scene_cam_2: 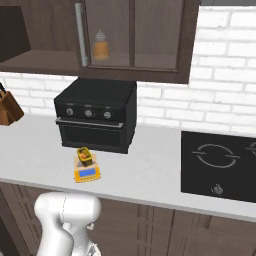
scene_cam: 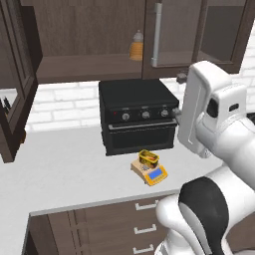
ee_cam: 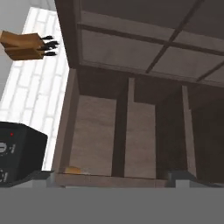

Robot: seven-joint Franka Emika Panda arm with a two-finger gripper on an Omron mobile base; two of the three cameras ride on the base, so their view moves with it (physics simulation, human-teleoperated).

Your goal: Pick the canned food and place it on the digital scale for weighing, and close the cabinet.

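Since the can already sits on the beige plate of the scale, on the counter in front of the black oven, what remains is judged to be closing the cabinet. Its left door stands swung wide open, while the right door with its long silver handle is shut. The gripper itself is hard to place: the hand camera looks up into the cabinet's open interior, with the oven's corner off to one side and a knife block farther out. Whether its fingers are spread or pressed together cannot be told from these pictures.

Both can and scale lie well below and apart from where the hand points. The main risk is judged to be the sweep toward the open door. If the arm drops low, its elbow could brush the oven or knock the can off the scale. A push on the door's glass pane, or one near the hinge, could slip without swinging it. An orange bottle on the shelf could also be bumped if the hand reaches inside.
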